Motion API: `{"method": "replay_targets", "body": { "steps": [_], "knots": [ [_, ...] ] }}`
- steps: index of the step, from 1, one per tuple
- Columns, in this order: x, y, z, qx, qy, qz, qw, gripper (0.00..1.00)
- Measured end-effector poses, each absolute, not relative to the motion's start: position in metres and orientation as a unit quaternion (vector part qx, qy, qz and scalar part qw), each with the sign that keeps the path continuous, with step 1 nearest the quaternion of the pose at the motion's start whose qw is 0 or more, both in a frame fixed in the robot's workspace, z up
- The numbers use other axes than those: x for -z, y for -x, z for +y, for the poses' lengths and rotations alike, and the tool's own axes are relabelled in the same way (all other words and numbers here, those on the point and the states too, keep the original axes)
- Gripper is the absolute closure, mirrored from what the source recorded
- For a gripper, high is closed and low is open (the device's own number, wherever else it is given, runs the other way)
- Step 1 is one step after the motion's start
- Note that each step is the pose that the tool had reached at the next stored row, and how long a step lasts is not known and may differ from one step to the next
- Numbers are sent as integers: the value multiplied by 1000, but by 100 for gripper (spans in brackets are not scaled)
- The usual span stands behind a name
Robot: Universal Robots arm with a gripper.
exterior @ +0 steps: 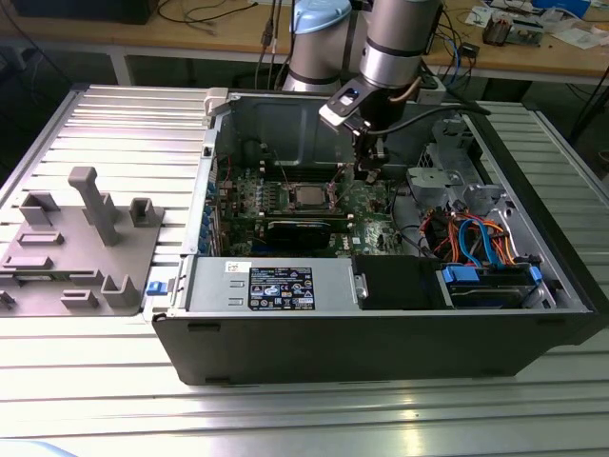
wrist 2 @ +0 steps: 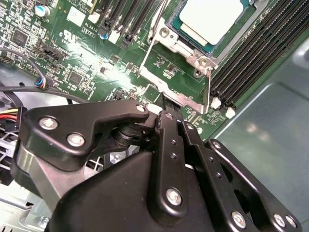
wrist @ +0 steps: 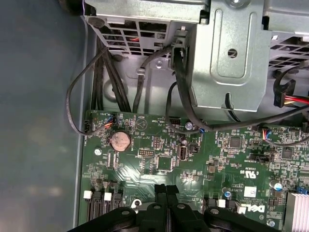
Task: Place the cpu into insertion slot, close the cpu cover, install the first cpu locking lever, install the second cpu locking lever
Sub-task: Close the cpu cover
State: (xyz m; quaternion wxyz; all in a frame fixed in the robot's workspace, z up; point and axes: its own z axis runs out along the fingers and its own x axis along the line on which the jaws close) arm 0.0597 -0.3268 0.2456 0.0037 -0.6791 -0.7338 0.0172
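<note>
We see the black open computer case [exterior: 381, 333] lying on the ribbed metal surface [exterior: 95, 400], with the grey plastic fixture [exterior: 86, 238] beside it on the exterior view's left. The arm reaches down into the case. The end effector [exterior: 366, 171] hangs over the green motherboard [wrist: 159, 159], just to the exterior view's right of the socket.

End effector state: both wrist views show the black fingers [wrist: 159, 203] pressed together with no gap, and we see nothing between them. In the second wrist view the end effector [wrist 2: 170, 115] has its tips at the outer edge of the socket's silver plate. We can't tell if they touch it.

The small square cpu with the silver metal top [wrist 2: 210, 19] sits in the square silver-rimmed insertion slot [wrist 2: 202, 62]. The thin silver hinged cpu cover [wrist 2: 183, 42] is open, tilted up toward the end effector, and the cpu top lies uncovered. One thin silver wire lever [wrist 2: 147, 50] runs along one side of the socket and a second wire lever [wrist 2: 209, 87] along the other. We can't tell if either is latched.

The first wrist view shows a round silver coin cell [wrist: 119, 140] on the board, black cables [wrist: 104, 72] and a grey metal drive cage [wrist: 227, 53] past the board's edge. A long black card [exterior: 300, 231] sits near the socket, on its near side in the exterior view.
</note>
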Motion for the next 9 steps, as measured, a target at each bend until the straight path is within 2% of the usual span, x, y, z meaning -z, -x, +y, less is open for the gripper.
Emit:
{"method": "replay_targets", "body": {
  "steps": [9],
  "knots": [
    [-246,-51,-327,-17,679,-734,4,89]
  ]
}}
